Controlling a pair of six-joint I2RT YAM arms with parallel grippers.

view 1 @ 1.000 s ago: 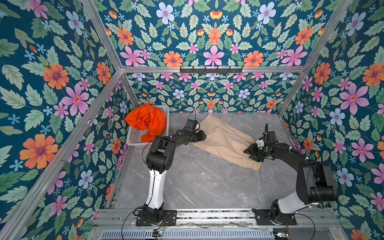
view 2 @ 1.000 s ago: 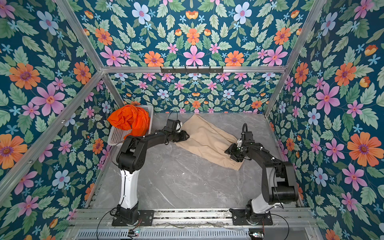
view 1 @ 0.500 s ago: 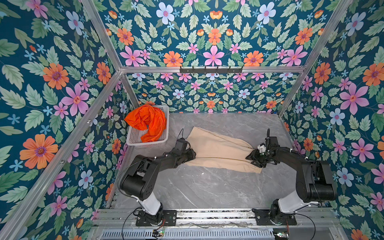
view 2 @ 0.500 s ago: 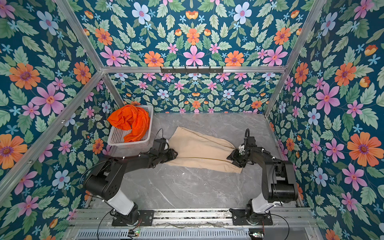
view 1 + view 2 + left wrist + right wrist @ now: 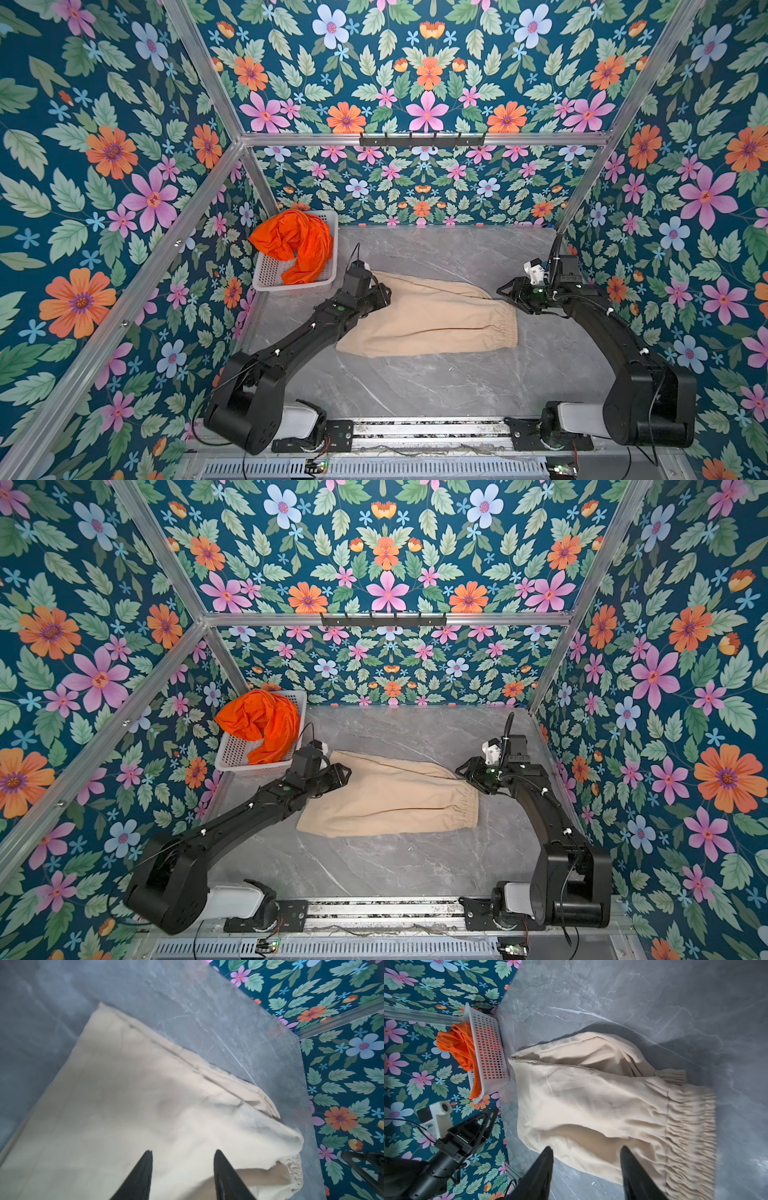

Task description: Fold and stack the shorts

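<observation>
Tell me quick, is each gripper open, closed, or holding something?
Left gripper: open, holding nothing, fingers apart over the beige shorts.
Right gripper: open, holding nothing.

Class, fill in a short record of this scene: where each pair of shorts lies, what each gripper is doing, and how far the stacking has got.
Beige shorts: spread on the table, waistband toward the right arm
Orange shorts: bunched in the basket, back left corner
Left gripper: open, over the beige leg end
Right gripper: open, by the waistband
Stack: not yet made
</observation>
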